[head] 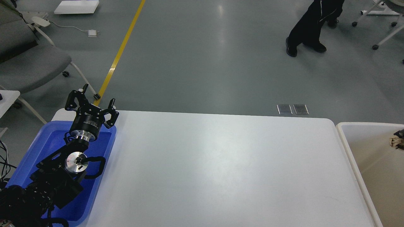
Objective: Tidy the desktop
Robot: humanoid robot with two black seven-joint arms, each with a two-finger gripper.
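Smooth white desktop [221, 170] w/ rounded corners; left end effector [93, 104] spread over blue plastic tray [38, 151].

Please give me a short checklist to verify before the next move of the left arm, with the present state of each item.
1. Left tool open and holding nothing: ok, its fingers are spread apart with nothing between them.
2. Left tool raised above the blue tray: ok, it hangs over the far end of the tray.
3. Desktop free of loose items: ok, none shows on the visible surface.
4. Right tool position: over the bin, only its tip is in view.
5. Beige-white bin on the right: ok, something brown is held over it by the right tool, at the picture's edge.
6. Person on the floor behind: ok, standing apart from the desktop.
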